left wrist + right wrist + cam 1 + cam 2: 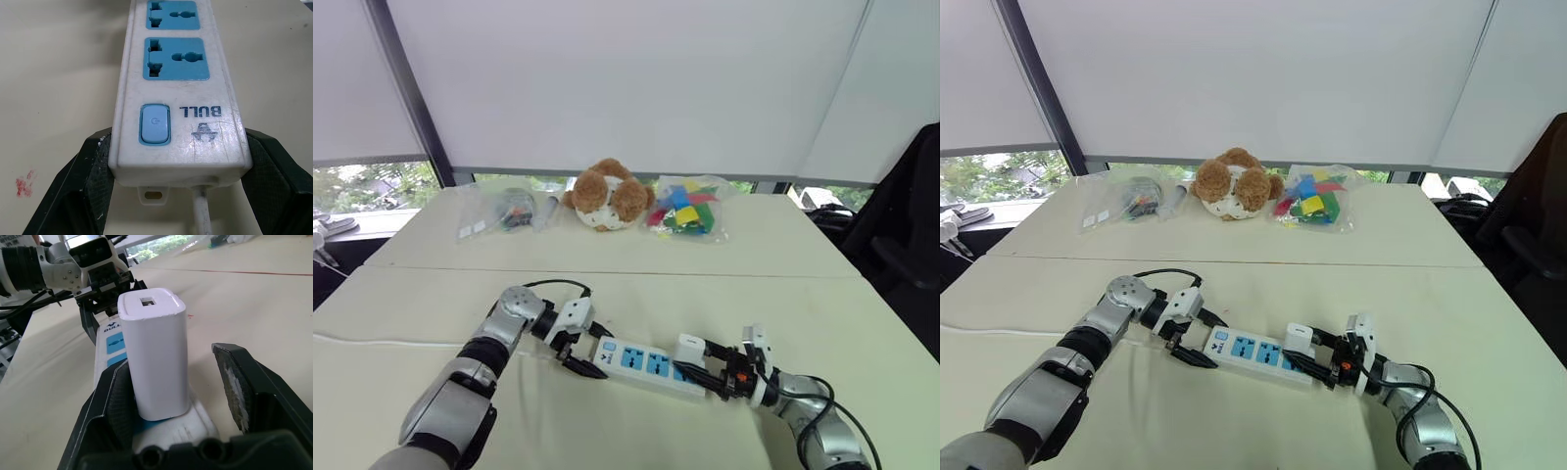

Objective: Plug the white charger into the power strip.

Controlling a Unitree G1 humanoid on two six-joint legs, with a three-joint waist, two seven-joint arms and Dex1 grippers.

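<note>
1. Nearest my head camera is the right gripper point(705, 370), low over the table point(431, 304) at the right-hand end of the power strip point(641, 360). The white charger point(690, 347) stands upright on that end of the strip, between this gripper's two fingers.
2. Same views: the left gripper point(579, 351) sits at the opposite end of the power strip, with one finger along each long side. The strip lies flat on the table and runs at a slant from one gripper to the other.
3. Same views: a plush toy point(609, 196), a bag of coloured blocks point(685, 208) and a clear bag point(504, 211) lie at the far side of the table, well apart from both grippers.
4. Left wrist view: both black pads point(95, 181) press against the sides of the strip at its switch end, so I read the left gripper as clamped on the strip. The blue switch point(155, 124) lies between the fingers. The cord point(201, 215) leaves this end, and two blue sockets point(177, 58) lie beyond the switch.
5. Right wrist view: the white charger stands upright with its base on the end socket. I cannot tell whether it is fully seated. One pad touches the charger's side and the other stands apart with a visible gap, so the right gripper is spread, not pinching.
</note>
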